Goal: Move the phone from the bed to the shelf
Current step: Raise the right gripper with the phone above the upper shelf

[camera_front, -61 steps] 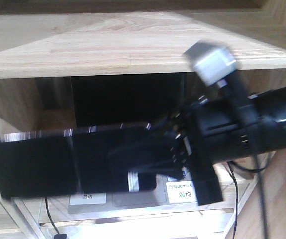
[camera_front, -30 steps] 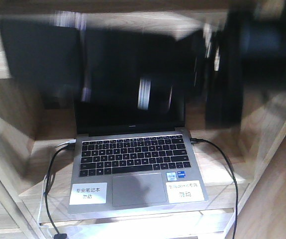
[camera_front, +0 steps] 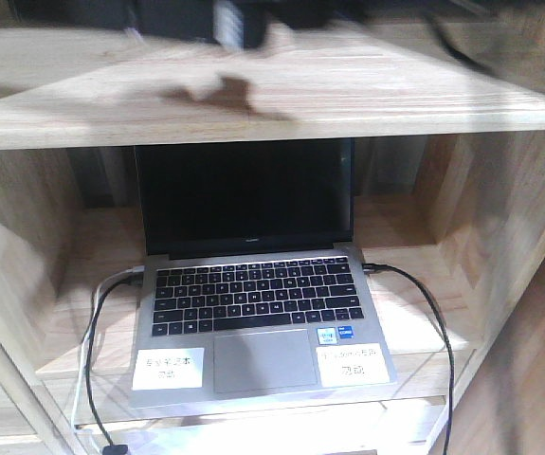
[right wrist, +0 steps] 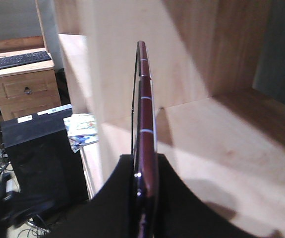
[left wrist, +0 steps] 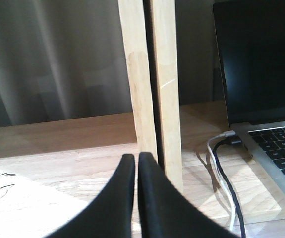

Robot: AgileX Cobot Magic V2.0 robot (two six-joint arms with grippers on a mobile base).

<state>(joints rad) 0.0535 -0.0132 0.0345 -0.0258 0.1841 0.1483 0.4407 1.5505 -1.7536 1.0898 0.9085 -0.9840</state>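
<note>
While my right fingers (right wrist: 143, 186) clench the phone (right wrist: 144, 129) edge-on over the shelf (right wrist: 231, 148), I'd lower w/ care, lay it flat, then let go; left fingers (left wrist: 136, 168) pressed together, empty.

An open grey laptop (camera_front: 253, 303) stands with a black screen and dark keys. Two white labels (camera_front: 168, 368) lie beside its touchpad. A black cable (camera_front: 433, 322) goes into its right side, and black and white cables (left wrist: 224, 173) into its left. A keyboard (right wrist: 13, 60) lies on a wooden drawer cabinet (right wrist: 26, 91). Grey curtain (left wrist: 48, 59) hangs behind.
</note>
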